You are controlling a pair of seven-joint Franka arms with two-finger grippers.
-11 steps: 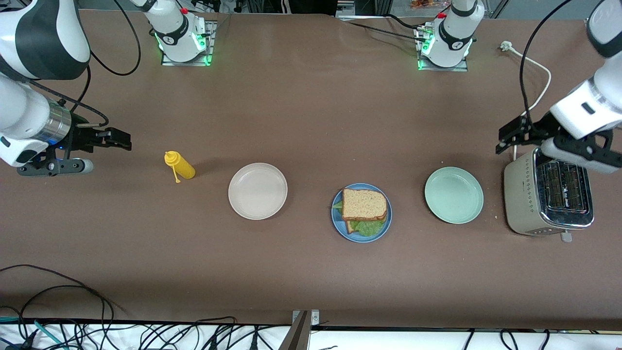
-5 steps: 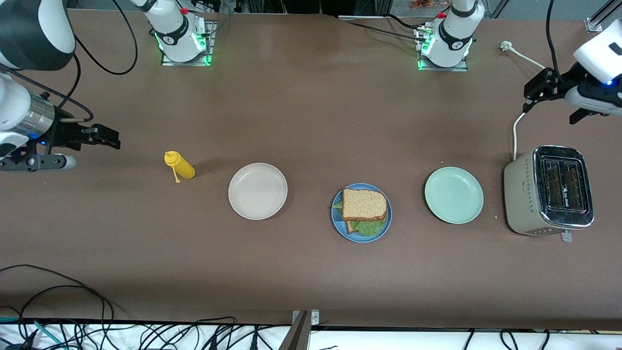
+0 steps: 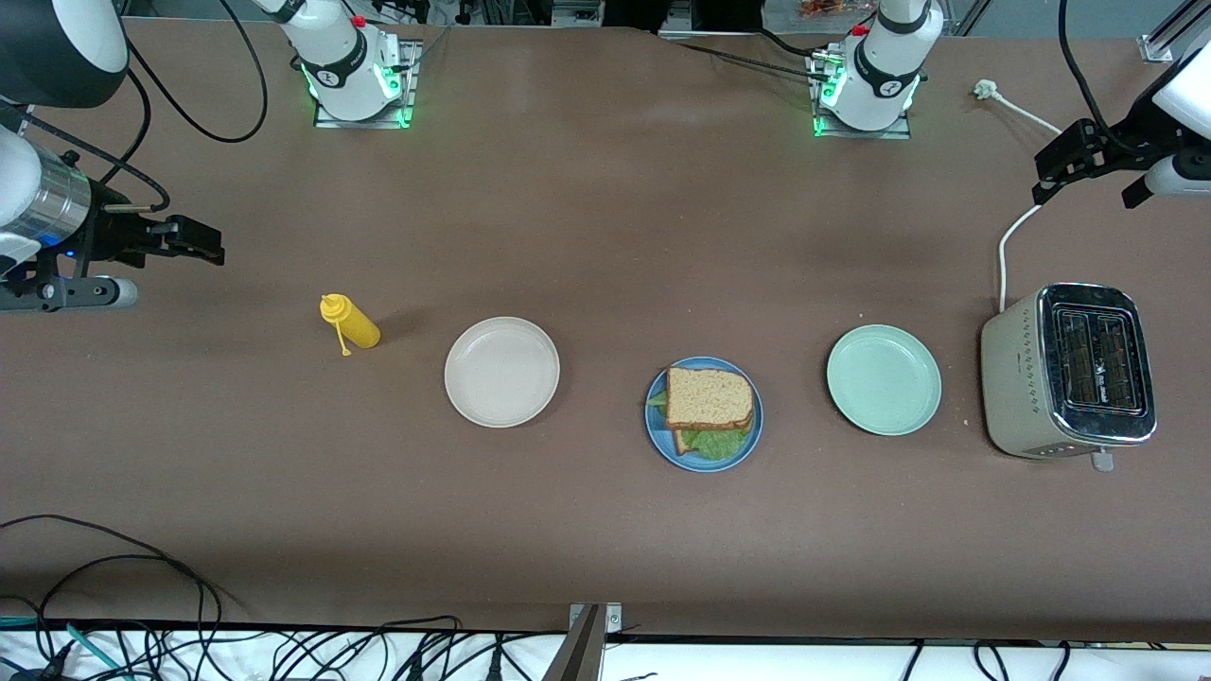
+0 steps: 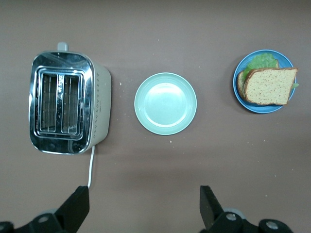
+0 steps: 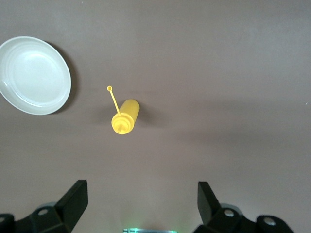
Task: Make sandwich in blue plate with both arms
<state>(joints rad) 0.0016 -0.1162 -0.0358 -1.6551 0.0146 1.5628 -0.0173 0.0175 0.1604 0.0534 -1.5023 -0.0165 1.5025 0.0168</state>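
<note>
Pulling both arms back toward the desk's ends, I see the left gripper (image 3: 1064, 170) and right gripper (image 3: 194, 241) wide and empty; the wholegrain toast-and-lettuce sandwich (image 3: 710, 407) sits finished on the round sky-blue plate (image 3: 747, 445) mid-desk.

No legible text on anything

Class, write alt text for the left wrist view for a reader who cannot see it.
Seen from above on a brown table: a sandwich with lettuce on a blue plate, a bare pale green plate and a silver toaster. The left gripper is open.
</note>
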